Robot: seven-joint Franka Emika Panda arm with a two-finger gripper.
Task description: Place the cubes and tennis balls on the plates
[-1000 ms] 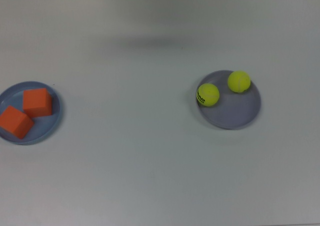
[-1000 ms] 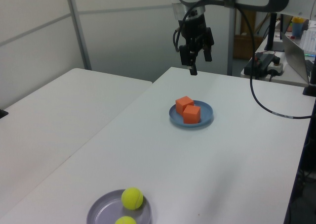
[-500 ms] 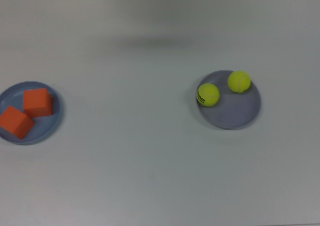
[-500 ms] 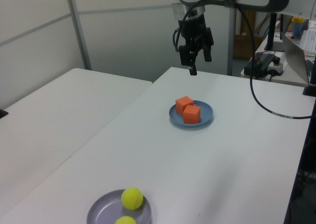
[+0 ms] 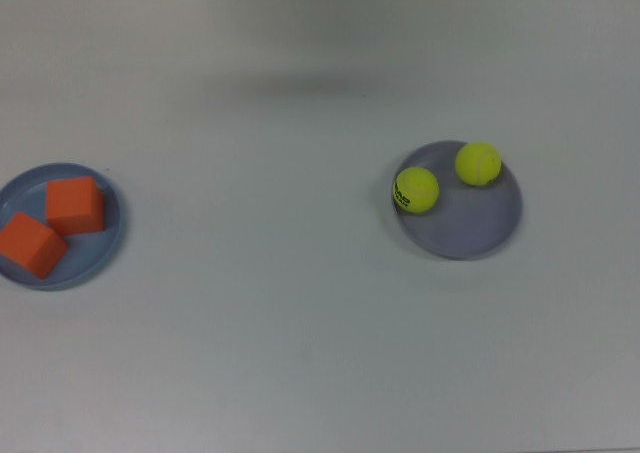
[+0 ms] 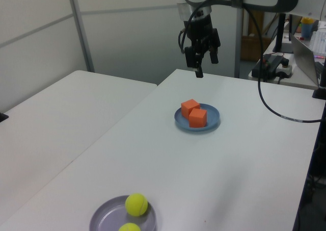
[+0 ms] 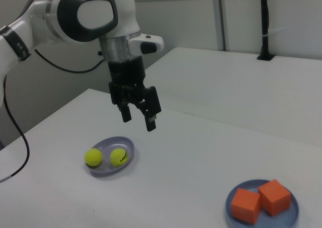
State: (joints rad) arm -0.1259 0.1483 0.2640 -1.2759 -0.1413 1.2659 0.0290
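Two orange cubes [image 5: 75,205] [image 5: 30,244] lie side by side on the light blue plate [image 5: 110,228] at the top view's left. Both tennis balls, one with black print [image 5: 417,190] and one plain [image 5: 478,163], rest on the lavender plate [image 5: 475,231] at the top view's right. In the right view my gripper [image 7: 137,122] hangs open and empty in the air above the table, nearer the camera than the lavender plate [image 7: 127,143] with its balls [image 7: 93,157] [image 7: 119,157]. The left view has the gripper [image 6: 206,67] high up, nearer the camera than the blue plate [image 6: 214,120]. The top view does not hold it.
A second white table [image 6: 51,113] stands alongside at the left view's left, with a narrow gap between. A black cable [image 6: 285,116] loops down over the table's right side. A laptop [image 6: 308,50] and a power strip [image 6: 275,62] sit on a desk behind.
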